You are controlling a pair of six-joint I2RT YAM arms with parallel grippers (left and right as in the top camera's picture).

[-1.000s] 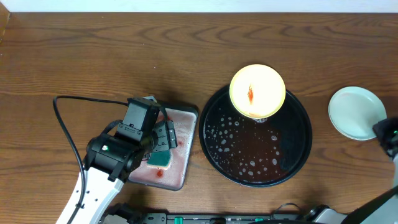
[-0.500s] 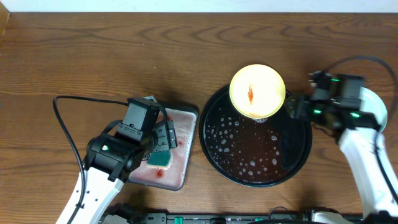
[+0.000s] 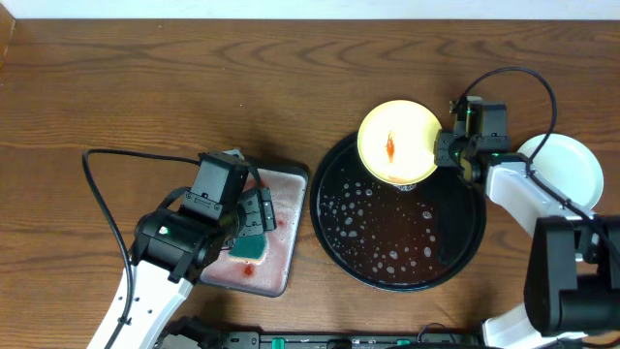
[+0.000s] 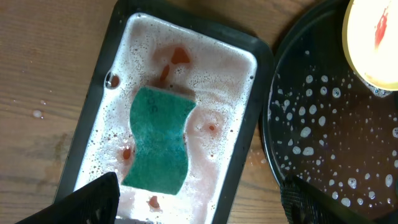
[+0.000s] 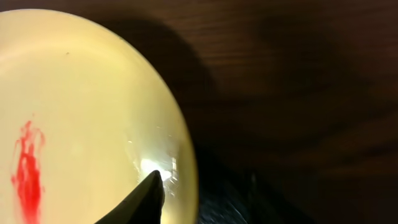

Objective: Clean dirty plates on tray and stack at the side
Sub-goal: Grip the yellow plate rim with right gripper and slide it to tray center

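Pale yellow round plastic plate (image 3: 400, 142) sits at the far edge of the large round black tray (image 3: 455, 242), overlapping its rim. Red sauce smear (image 3: 389, 146) near the plate's middle. Tray floor wet, flecked with suds.

Right gripper (image 3: 444, 152) is at the yellow plate's right rim. Wrist view shows one finger (image 5: 146, 198) over the rim, the other hidden; cannot tell if it has clamped.

Left gripper (image 4: 199, 183) hangs spread wide over the teal sponge (image 4: 158, 140), which lies in pink foam in the small rectangular grey tray (image 4: 261, 93).

Pale mint-white plate (image 3: 572, 165) rests on the table (image 3: 145, 78), right of the black tray.

Judged step: securing the dirty plate for scrubbing. Next likely needs a firm pinch on that thin rim, then the left gripper closing on the sponge and carrying it to the smear.
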